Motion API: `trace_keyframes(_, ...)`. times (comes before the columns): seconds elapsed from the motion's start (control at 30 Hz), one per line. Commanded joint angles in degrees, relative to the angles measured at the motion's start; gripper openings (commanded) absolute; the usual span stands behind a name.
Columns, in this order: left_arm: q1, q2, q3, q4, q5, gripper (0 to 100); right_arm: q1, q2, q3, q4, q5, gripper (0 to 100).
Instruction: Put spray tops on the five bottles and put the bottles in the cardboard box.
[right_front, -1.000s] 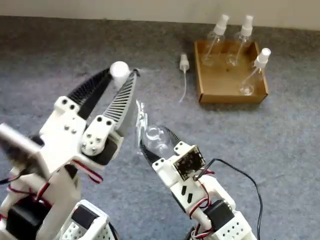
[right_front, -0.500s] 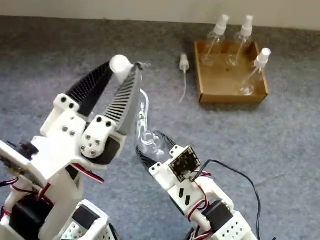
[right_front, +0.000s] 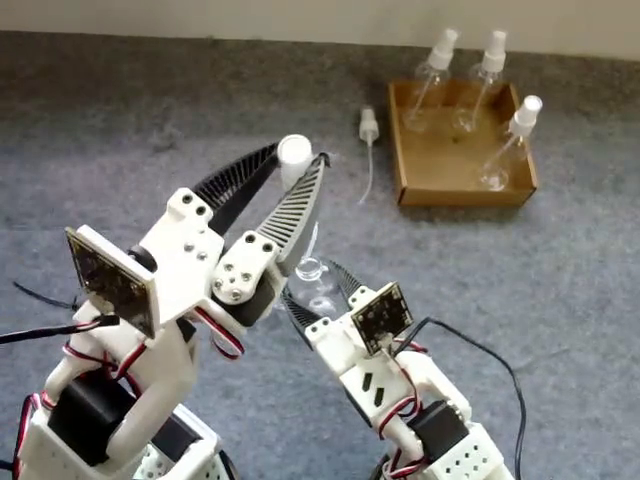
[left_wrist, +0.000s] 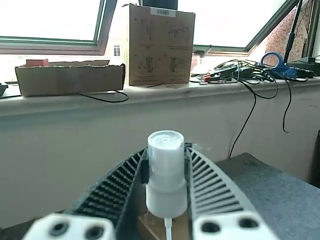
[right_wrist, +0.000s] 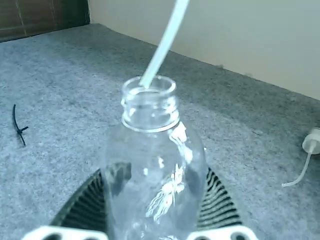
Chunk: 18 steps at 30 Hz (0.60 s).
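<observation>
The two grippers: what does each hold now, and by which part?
The left gripper holds a spray top by its white head, between the fingers. The right gripper holds a clear bottle by its body, below the neck.

The right gripper (right_wrist: 152, 197) clamps a clear bottle (right_wrist: 152, 150), white tube (right_wrist: 161, 47) inside its neck.

box (right_front: 440, 192) back crowded (2 bottles (right_front: 432, 82)), third at front right, front left open

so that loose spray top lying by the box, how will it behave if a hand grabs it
Probably very light: the spray top is small plastic. Its thin tube visibly curves, so it is likely floppy. Lying sideways with a round head, it might roll if nudged.
</observation>
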Motion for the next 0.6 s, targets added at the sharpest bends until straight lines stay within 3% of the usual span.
trace_keyframes(0.0,0.84,-0.40,-0.22,0.00,-0.44,0,0.48,0.22,6.20,2.59,-0.35,0.4)
trace_keyframes(0.13,0.84,-0.75,1.98,-0.26,-0.44,0,0.48,0.22,1.63,7.34,-0.62,0.5)
trace_keyframes(0.57,0.84,-0.84,3.74,-0.35,-0.44,0,0.40,0.22,0.22,8.48,-2.73,0.5)
